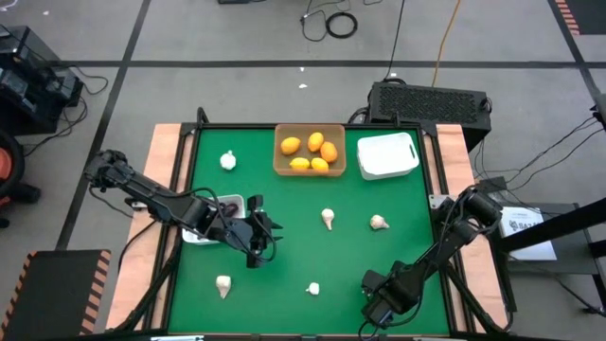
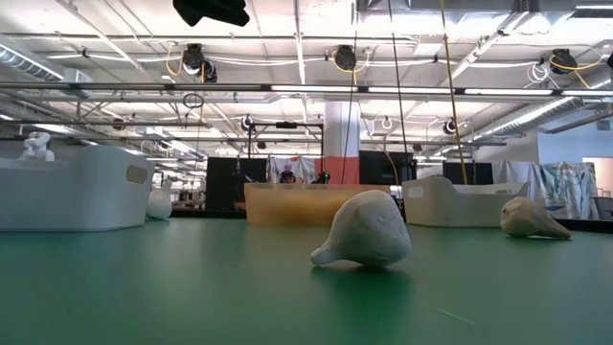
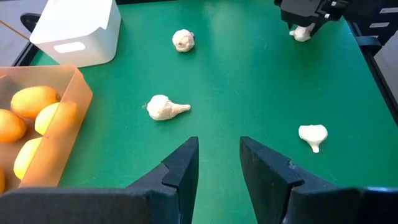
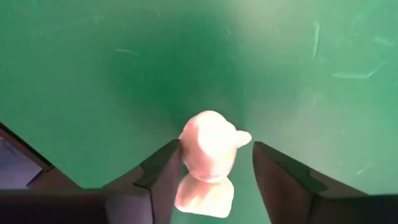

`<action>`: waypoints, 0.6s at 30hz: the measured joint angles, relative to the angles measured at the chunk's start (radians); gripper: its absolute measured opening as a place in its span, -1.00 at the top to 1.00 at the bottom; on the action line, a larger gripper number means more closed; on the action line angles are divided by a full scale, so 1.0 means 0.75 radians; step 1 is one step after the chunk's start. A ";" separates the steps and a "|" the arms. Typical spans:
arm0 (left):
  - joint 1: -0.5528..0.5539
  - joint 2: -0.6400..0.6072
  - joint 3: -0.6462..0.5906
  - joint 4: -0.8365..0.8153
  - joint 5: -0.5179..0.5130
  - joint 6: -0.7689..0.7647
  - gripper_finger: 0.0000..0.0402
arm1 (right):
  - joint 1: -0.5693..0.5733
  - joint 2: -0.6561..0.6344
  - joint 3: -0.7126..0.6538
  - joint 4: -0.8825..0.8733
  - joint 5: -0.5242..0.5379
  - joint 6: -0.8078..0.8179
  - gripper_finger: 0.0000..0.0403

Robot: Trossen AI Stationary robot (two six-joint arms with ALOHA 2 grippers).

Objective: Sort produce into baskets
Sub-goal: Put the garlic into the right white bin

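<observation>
Now your right claw [image 4: 214, 171] straddles a garlic bulb [image 4: 208, 155], fingers not yet tight; it looks light and knobbly, so pinch its fat middle.

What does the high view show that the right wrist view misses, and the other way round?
Only the high view shows the tan basket of orange fruit, the white basket, the left tool and five loose garlic bulbs, such as one near mid-table. Only the right wrist view shows a garlic bulb between the right tool's fingers, touching one, not yet clamped. Both show the green tabletop.
</observation>
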 joint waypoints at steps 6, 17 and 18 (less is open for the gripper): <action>0.000 0.001 0.000 0.000 0.000 0.000 0.38 | -0.005 -0.009 0.001 0.001 -0.007 -0.045 0.30; 0.000 0.001 0.000 -0.001 0.001 0.000 0.38 | -0.097 -0.012 0.159 -0.150 0.128 -0.345 0.55; 0.000 0.001 0.000 -0.001 0.001 0.000 0.38 | -0.113 -0.012 0.176 -0.173 0.173 -0.396 0.55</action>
